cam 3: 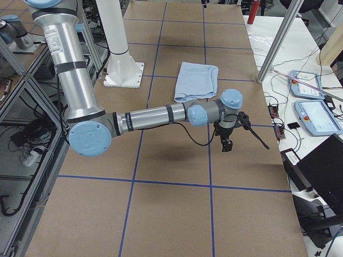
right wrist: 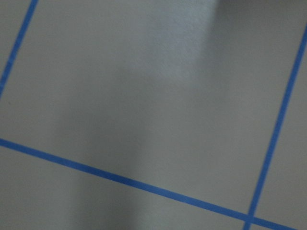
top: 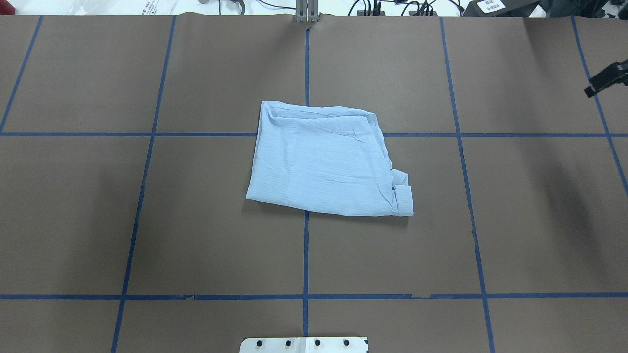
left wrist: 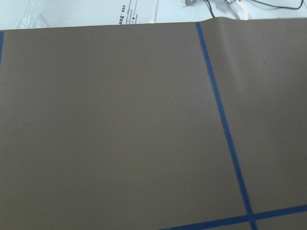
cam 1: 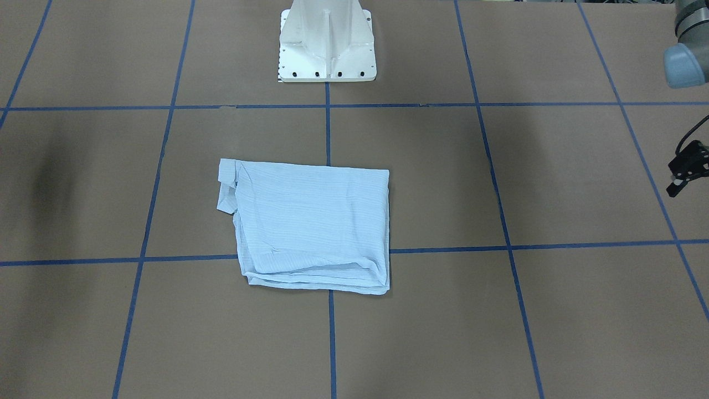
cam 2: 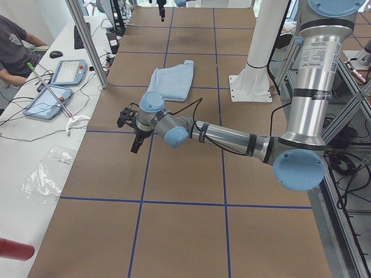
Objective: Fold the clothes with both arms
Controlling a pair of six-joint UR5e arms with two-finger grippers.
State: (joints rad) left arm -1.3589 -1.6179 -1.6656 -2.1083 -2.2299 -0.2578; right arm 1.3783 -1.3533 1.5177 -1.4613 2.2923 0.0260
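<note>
The pale light-blue shirt [cam 1: 313, 221] lies folded into a rough rectangle at the table's middle, with a cuff sticking out at one corner; it also shows in the overhead view [top: 324, 166] and both side views [cam 2: 174, 81] [cam 3: 197, 80]. My left gripper [cam 1: 688, 178] hangs empty above bare table far to the shirt's side, fingers apart; it shows near in the exterior left view [cam 2: 128, 132]. My right gripper [top: 606, 81] is cut off at the overhead view's right edge, far from the shirt, and in the exterior right view [cam 3: 244, 139] its fingers are spread and empty. Both wrist views show brown table and blue tape.
The white pedestal base [cam 1: 327, 44] stands behind the shirt. A side bench holds teach pendants [cam 2: 58, 87] and cables beyond the table's far edge, where a seated person [cam 2: 14, 46] is. A metal post [cam 3: 278, 48] stands at that edge.
</note>
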